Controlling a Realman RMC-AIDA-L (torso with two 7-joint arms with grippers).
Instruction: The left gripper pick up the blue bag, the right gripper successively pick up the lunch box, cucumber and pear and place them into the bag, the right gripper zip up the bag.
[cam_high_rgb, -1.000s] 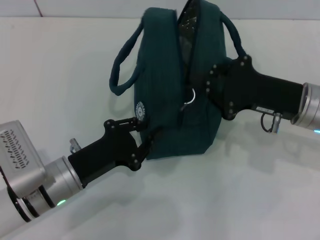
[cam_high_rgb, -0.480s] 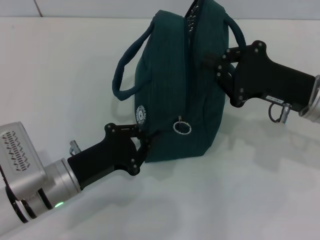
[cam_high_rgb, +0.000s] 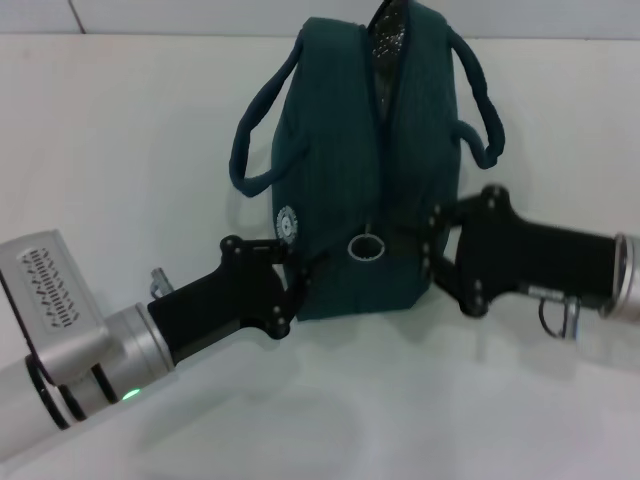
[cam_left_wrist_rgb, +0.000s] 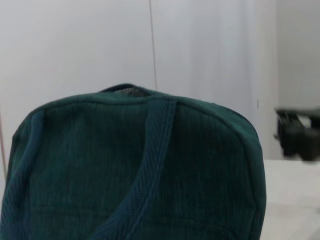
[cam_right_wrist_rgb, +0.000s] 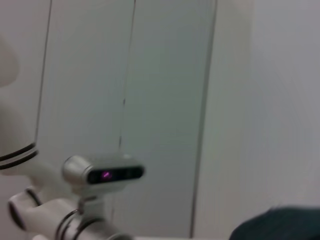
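The blue bag (cam_high_rgb: 330, 150) stands upright at the table's middle, with its loop handles (cam_high_rgb: 250, 140) hanging at both sides. Its zipper runs up the front. The silver ring pull (cam_high_rgb: 365, 246) hangs low, and the top gapes a little, showing silver lining (cam_high_rgb: 385, 30). My left gripper (cam_high_rgb: 300, 283) is shut on the bag's lower left corner. My right gripper (cam_high_rgb: 425, 245) is level with the ring pull, just to its right, against the bag. The bag's side fills the left wrist view (cam_left_wrist_rgb: 135, 165), and a corner of it shows in the right wrist view (cam_right_wrist_rgb: 280, 222). The lunch box, cucumber and pear are out of view.
The white table (cam_high_rgb: 120, 150) surrounds the bag, with a wall at the back. The right wrist view shows my left arm with its wrist camera (cam_right_wrist_rgb: 102, 174) and wall panels.
My right gripper has dropped from the bag's upper right side to the ring pull's level. The bag now stands a little more upright. The left gripper has closed on the bag.
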